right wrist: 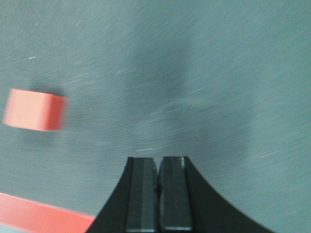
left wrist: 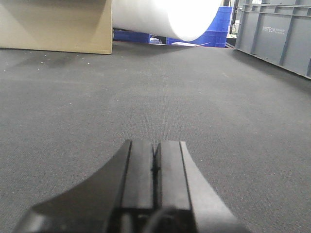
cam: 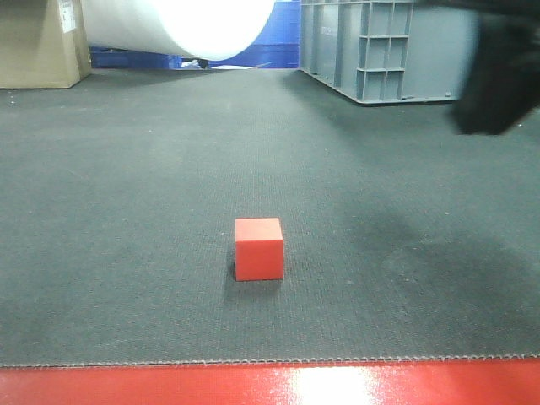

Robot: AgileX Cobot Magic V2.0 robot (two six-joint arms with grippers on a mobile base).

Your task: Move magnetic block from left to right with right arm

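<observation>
The magnetic block (cam: 258, 248) sits alone on the dark mat (cam: 126, 169), near its front edge where a red strip (cam: 169, 386) runs; nothing touches it. In my right wrist view it is smeared by blur, off to the left of my right gripper (right wrist: 157, 194), whose fingers are pressed together on nothing. My left gripper (left wrist: 155, 177) is likewise closed and empty above bare mat. Behind, a grey crate (cam: 380, 51), a cardboard box (cam: 38, 42) and a white roll (cam: 177, 25) are all cut off by the frame.
</observation>
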